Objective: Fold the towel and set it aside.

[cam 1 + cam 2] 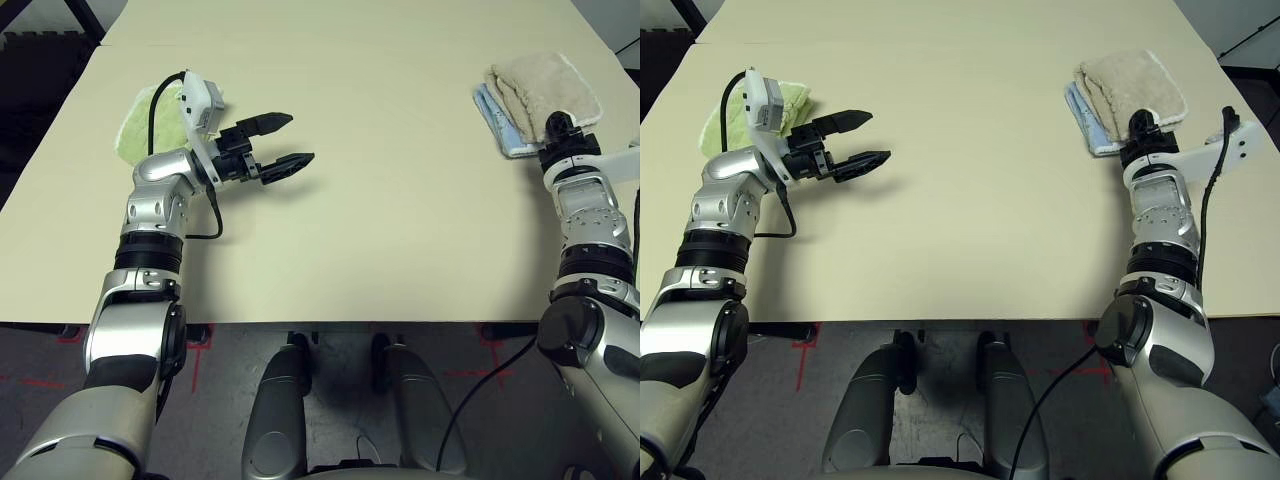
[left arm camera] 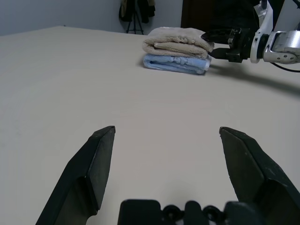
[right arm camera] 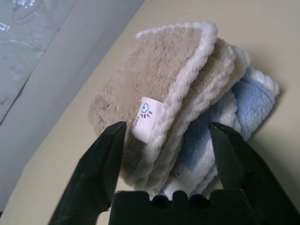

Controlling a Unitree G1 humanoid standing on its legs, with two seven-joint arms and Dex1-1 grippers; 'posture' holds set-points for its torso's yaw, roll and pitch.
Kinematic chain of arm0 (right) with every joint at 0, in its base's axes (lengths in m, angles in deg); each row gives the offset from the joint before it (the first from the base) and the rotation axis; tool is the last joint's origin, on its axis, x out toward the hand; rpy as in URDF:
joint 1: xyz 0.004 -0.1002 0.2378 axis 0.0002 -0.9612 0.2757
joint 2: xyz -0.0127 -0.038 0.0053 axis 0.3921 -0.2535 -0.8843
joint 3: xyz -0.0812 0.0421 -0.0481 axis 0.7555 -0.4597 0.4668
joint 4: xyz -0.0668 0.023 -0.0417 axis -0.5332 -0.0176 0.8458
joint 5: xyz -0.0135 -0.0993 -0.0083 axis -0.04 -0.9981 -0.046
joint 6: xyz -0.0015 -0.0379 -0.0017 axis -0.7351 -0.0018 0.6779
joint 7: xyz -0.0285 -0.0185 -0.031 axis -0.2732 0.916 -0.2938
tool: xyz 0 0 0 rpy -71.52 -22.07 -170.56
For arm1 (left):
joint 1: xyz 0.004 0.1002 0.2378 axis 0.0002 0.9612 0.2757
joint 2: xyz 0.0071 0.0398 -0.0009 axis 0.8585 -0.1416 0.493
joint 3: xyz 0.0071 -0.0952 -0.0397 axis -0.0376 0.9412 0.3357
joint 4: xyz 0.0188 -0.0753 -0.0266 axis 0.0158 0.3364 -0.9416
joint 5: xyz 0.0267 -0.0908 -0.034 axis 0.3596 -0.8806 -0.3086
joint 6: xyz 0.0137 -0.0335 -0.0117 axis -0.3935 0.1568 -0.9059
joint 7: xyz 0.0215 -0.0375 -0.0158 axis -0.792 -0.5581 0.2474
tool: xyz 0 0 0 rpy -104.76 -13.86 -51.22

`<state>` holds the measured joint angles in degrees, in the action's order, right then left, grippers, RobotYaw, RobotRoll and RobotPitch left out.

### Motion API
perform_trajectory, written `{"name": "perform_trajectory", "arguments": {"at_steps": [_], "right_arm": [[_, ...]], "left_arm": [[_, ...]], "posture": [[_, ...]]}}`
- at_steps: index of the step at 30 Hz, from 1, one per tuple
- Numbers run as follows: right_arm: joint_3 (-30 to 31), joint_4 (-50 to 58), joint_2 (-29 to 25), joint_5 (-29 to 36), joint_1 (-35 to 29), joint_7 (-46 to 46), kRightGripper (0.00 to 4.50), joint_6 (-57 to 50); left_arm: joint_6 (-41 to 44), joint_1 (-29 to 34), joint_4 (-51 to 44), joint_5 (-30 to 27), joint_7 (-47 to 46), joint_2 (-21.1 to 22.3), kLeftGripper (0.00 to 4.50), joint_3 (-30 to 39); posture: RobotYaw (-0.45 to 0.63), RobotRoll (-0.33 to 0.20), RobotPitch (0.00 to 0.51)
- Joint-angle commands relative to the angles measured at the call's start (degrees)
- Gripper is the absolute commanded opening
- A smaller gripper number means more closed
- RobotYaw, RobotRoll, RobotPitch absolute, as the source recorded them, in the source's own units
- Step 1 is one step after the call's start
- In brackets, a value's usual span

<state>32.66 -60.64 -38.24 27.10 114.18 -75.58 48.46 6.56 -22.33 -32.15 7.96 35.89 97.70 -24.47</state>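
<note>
No readable words anywhere; just 1 small white tag [image 3: 147,114] on the towel [image 3: 154,84], bearing a tiny wordless logo.

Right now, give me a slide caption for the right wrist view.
Open right end effector facing the folded beige towel, which rests stacked on a folded light blue cloth on the table.

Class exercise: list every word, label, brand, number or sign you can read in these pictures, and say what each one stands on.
No readable words or numbers in any view.
White tag on the edge of the folded towel: a small picture logo in blue and red, no letters legible.
Light blue cloth under the towel: a small dark mark near its edge, too blurred to read.
</note>
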Motion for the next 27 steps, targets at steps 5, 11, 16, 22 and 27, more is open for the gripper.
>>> {"name": "perform_trajectory", "arguments": {"at_steps": [5, 11, 16, 22, 27], "right_arm": [[4.39, 26.49, -1.41, 4.68, -10.43, 11.59, 4.46, -22.37], [8.95, 42.28, -9.32, 6.25, -15.36, 6.44, 4.46, -30.31], [15.70, 36.73, -12.81, -1.98, -13.13, -4.41, 4.46, -19.81], [23.24, 11.97, -10.22, -16.23, -1.50, -15.20, 4.46, 6.40], [23.40, -9.52, -6.44, -21.95, 5.35, -18.43, 4.46, 25.13]], "left_arm": [[0.31, 0.49, -0.19, 0.23, 0.06, 0.30, 4.50, -0.41], [1.49, 0.71, -0.24, 0.38, -3.62, 0.44, 4.50, 0.76], [0.13, 2.27, -2.35, 1.04, -10.95, -0.66, 4.50, 2.08], [-4.28, 5.16, -4.74, 3.82, -33.51, -5.93, 4.50, 6.38], [-13.30, 2.96, 2.85, 7.80, -51.98, -9.06, 4.50, 9.50]], "posture": [[-0.01, 0.000, 0.256], [-0.04, 0.000, 0.257], [-0.04, 0.000, 0.258], [0.00, 0.000, 0.259], [0.03, 0.000, 0.264]]}}
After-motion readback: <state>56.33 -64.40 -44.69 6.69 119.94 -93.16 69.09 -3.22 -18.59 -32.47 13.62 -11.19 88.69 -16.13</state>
